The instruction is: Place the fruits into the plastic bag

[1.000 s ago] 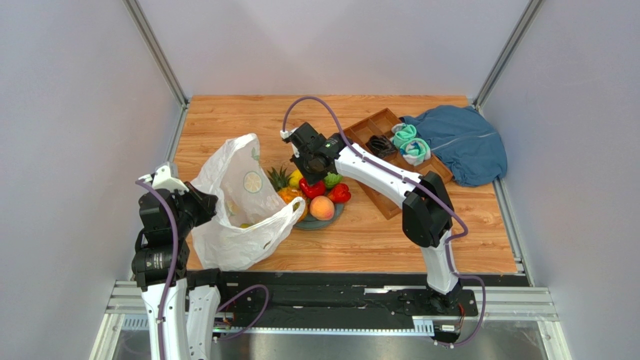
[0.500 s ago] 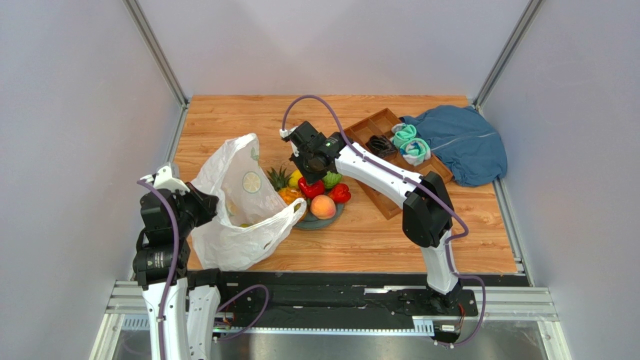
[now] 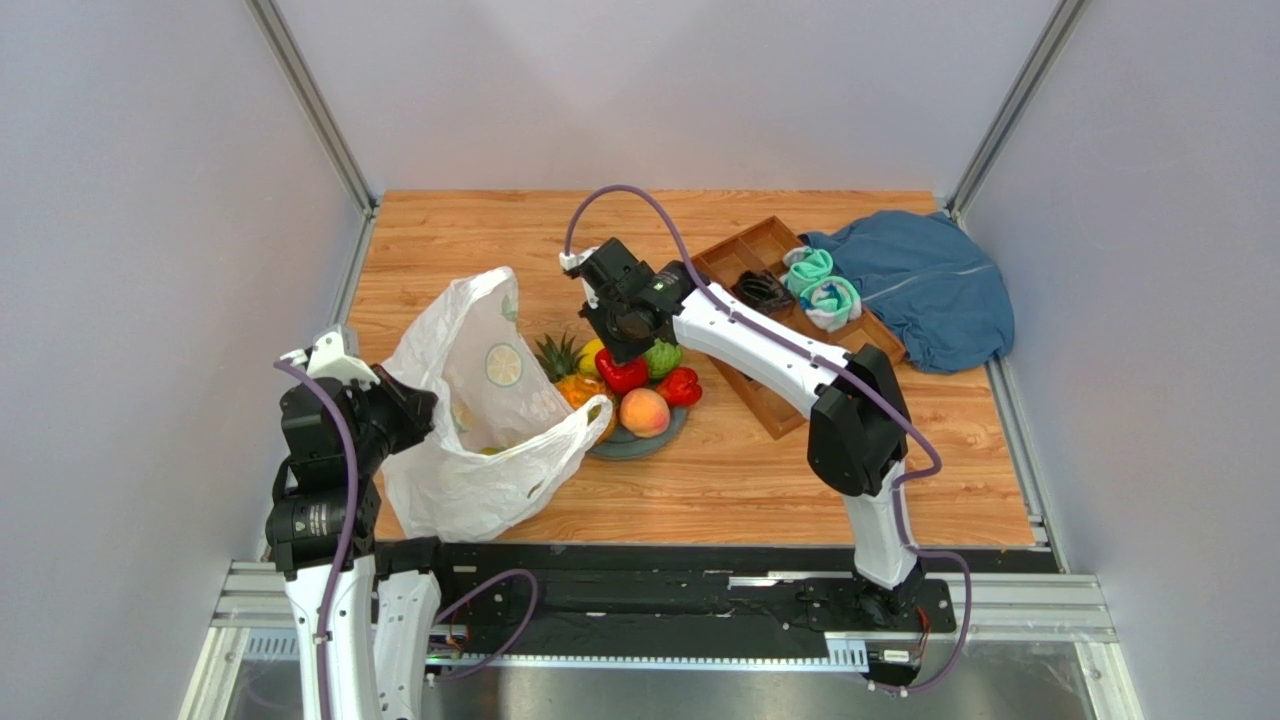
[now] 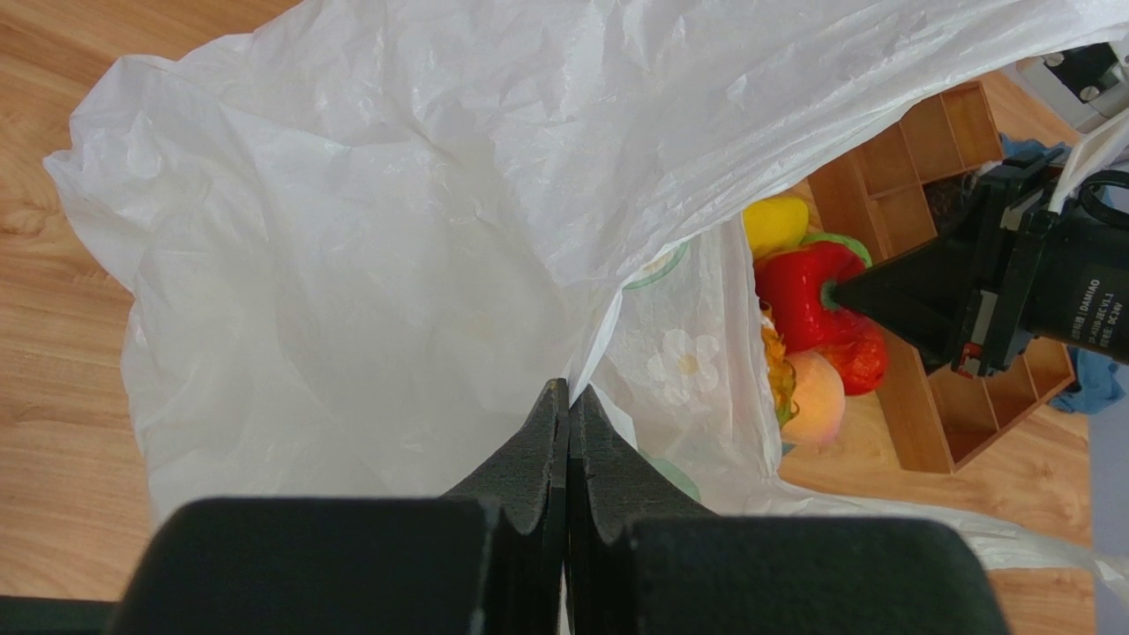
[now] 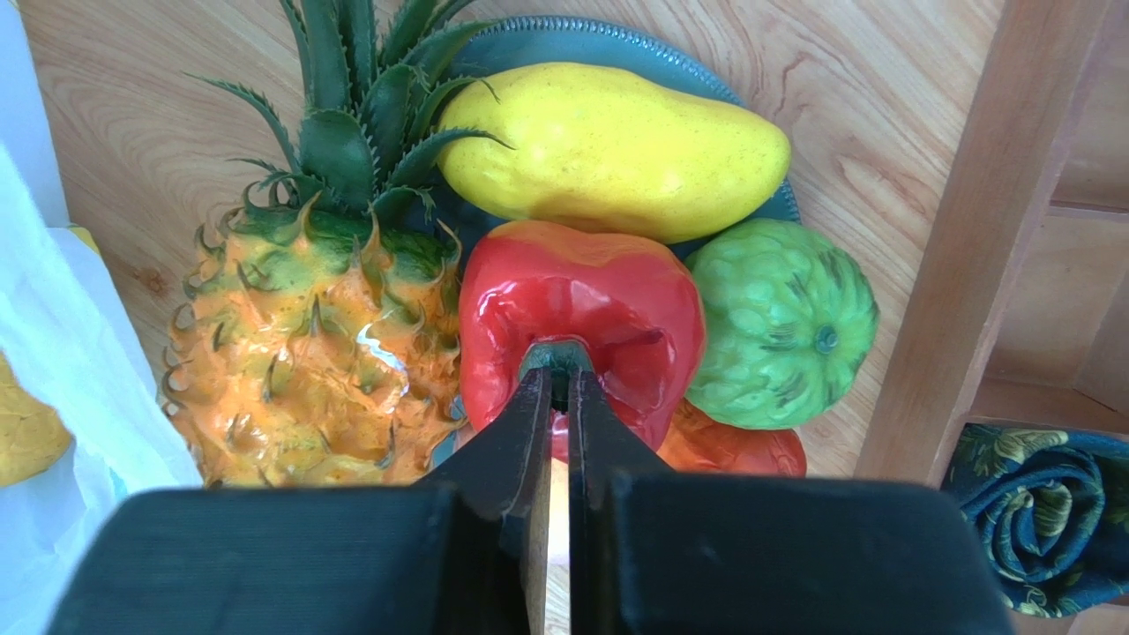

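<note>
Bag (image 3: 458, 495) one, pineapple (image 5: 305, 357) one, red fruits (image 5: 623, 311) two

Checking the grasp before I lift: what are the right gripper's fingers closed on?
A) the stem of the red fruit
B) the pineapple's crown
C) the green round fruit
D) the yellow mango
A: in the right wrist view, the right gripper has its fingers pinched together on the green stem on top of the red fruit.

Right gripper (image 5: 558, 384): black fingers pinched on the stem of the glossy red toy fruit (image 5: 583, 318).
Orange pineapple with green crown (image 5: 312, 371): nine o'clock, touching it.
Smooth yellow mango (image 5: 610, 152): twelve o'clock.
Bumpy green round fruit (image 5: 782, 324): three o'clock.
</note>
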Available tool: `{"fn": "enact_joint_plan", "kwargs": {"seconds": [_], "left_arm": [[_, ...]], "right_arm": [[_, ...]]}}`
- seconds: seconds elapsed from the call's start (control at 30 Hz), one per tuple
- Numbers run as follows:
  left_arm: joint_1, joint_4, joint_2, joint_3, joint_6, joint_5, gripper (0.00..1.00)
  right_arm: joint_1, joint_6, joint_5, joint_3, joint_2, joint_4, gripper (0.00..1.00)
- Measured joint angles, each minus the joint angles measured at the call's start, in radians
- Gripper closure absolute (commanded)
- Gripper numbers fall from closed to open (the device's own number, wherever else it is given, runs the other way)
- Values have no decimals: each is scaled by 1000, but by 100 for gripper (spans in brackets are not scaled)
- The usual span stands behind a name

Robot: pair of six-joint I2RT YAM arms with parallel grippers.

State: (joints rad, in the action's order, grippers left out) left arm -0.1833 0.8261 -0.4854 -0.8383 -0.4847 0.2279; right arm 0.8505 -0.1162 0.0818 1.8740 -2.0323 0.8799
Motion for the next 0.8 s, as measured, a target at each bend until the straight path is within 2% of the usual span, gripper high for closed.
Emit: {"fn": "enact_joint_plan", "kwargs": {"seconds": [0.8], "left_arm": [[0,0,0,0,0,0,100]], "right_arm": [[0,-18,41,33,135,5,100]]}}
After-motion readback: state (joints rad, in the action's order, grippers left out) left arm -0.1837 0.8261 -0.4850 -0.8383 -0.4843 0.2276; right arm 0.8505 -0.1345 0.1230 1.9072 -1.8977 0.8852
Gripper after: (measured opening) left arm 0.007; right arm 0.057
